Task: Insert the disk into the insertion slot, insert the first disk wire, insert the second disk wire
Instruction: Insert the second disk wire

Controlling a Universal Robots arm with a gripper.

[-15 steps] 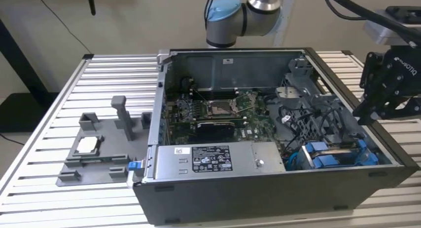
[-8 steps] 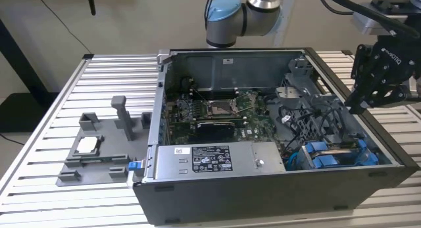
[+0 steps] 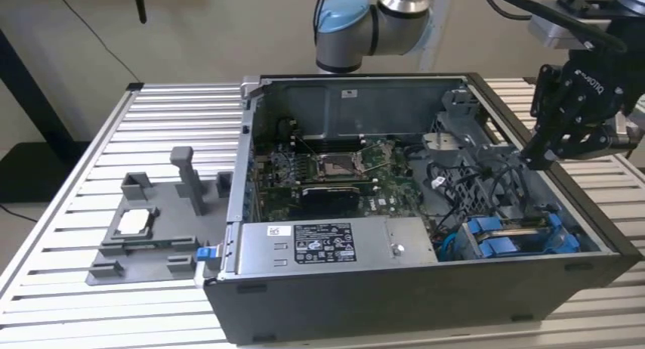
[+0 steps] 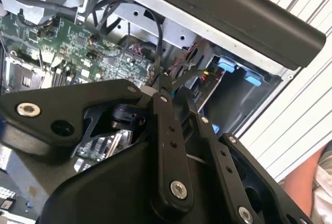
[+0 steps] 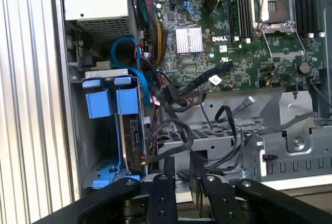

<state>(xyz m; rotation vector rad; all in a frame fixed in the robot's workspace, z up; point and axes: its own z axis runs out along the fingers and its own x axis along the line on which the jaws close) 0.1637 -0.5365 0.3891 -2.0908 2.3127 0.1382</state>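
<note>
Fingers [image 4: 166,120] part open and empty, disk [image 5: 132,138] seated close by.
Right up close in the second wrist view, the gripper [image 4: 165,88] has its fingers part open and empty, with a black wire beyond their tips. Just beyond, in the first wrist view, the disk sits down inside the insertion slot [image 5: 93,141], near the fingertips but not touching. Farther out, the computer case [image 3: 403,304] rests on the slatted bench [image 3: 171,122].

The robot arm [image 3: 378,20] is cut off by the exterior view's top edge. In the first wrist view, the disk [image 5: 130,136] is mostly hidden inside the insertion slot [image 5: 102,141]; only a narrow edge is shown. In the second wrist view, the motherboard [image 4: 62,42] is partly covered by the gripper [image 4: 160,85], and a person's arm [image 4: 309,182] is cut off.
</note>
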